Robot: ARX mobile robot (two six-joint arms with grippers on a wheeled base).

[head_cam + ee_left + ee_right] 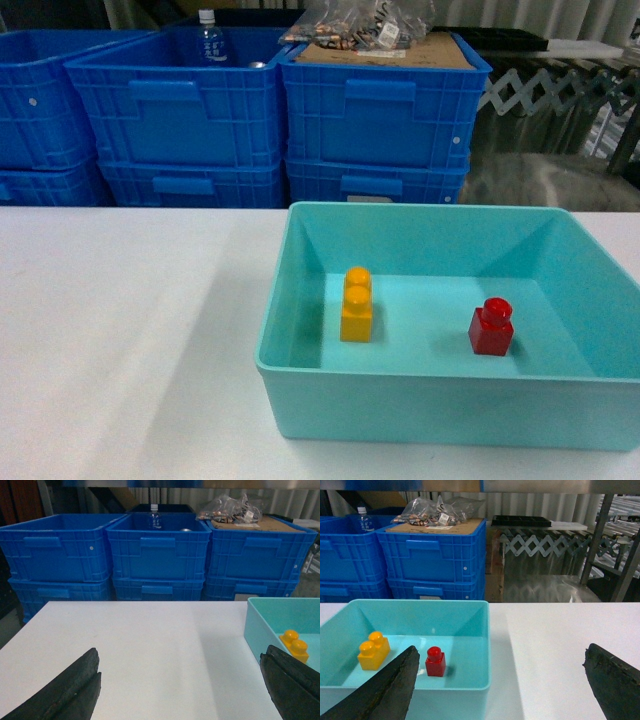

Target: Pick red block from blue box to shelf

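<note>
One red block (491, 328) and one yellow-orange two-stud brick (356, 305) stand upright and well apart on the floor of a single blue box (430, 405), the red one toward the box's right wall, the yellow one nearer its left wall. The box sits on a white worktop (120, 340), close to its front edge. Behind the worktop's far edge are stacked dark blue ribbed crates (380, 110); the head view shows six of them, three stacks of two. One water bottle (208, 38) stands in the middle top crate, and a clear bag of small parts (360, 25) lies on cardboard on the right one. In the right wrist view the right gripper (502, 680) has its two dark, rough-textured fingers spread wide; the red block lies in the box just beside the left finger (390, 690), inside the gap, with nothing grasped. The left gripper (182, 685) is likewise spread wide above bare worktop, holding nothing, the box's corner at its right finger. The red block is glossy plastic, square-based with one round stud; the box is smooth turquoise with sloping walls and a rolled rim.
</note>
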